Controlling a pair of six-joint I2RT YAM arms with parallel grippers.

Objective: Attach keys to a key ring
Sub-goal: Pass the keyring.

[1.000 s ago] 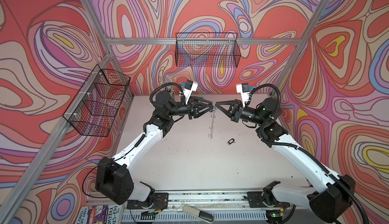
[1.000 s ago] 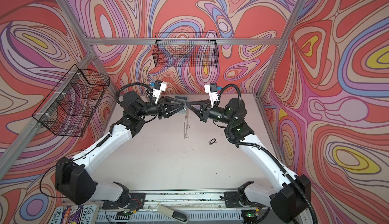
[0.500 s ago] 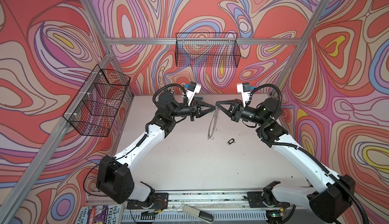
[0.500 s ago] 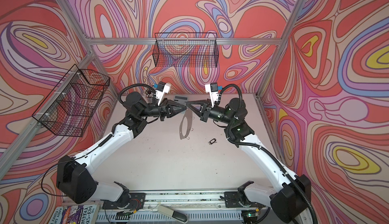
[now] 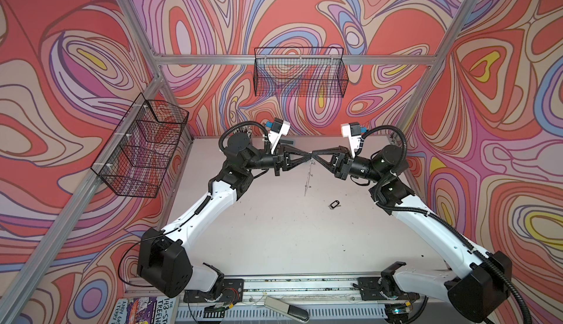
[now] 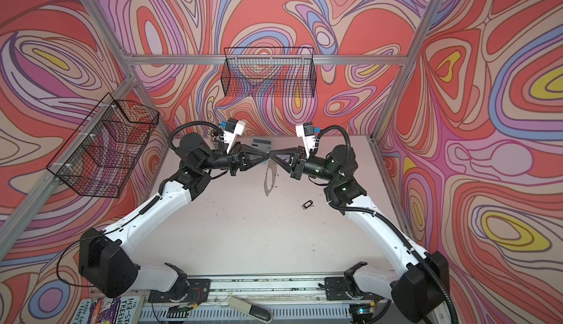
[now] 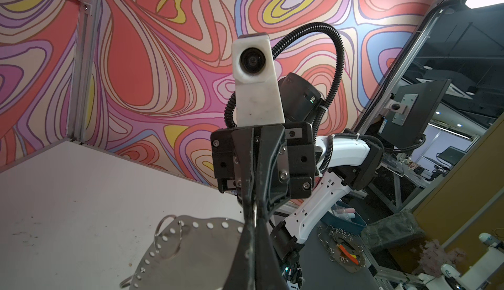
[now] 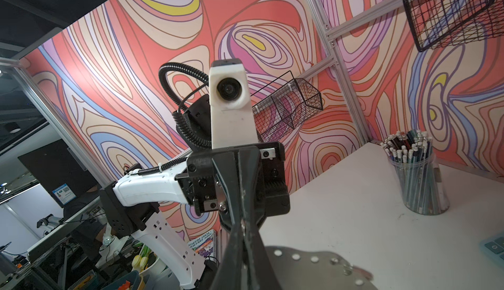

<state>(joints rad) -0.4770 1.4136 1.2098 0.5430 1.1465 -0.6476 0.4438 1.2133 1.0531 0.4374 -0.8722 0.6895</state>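
Nearest: key (image 5: 334, 204), small, on a black tag, lying flat on the bench (image 5: 274, 240), with nothing touching it. Next back: key ring (image 7: 207, 238), held clear of the bench and hanging upright, edge-on in a top view. Its lower end is at about 10 o'clock from the key and apart from it. A wire loop (image 7: 167, 235) on the dotted rim shows in the left wrist view. At the upper rim the two tools meet tip to tip. Left tool (image 5: 309, 156) comes in from 9 o'clock, right tool (image 5: 314, 155) from 3 o'clock, and both are clamped shut on the rim. My reading: the two-sided pinch stops the plate swinging, probably a regrip so that one arm can go for the key. The key sits at about 5 o'clock from the tool tips, down on the bench, nearer the right arm. Farthest: pencil cup (image 8: 417, 182) at the bench's back edge, and wire basket (image 5: 300, 72) on the back wall at 12 o'clock.
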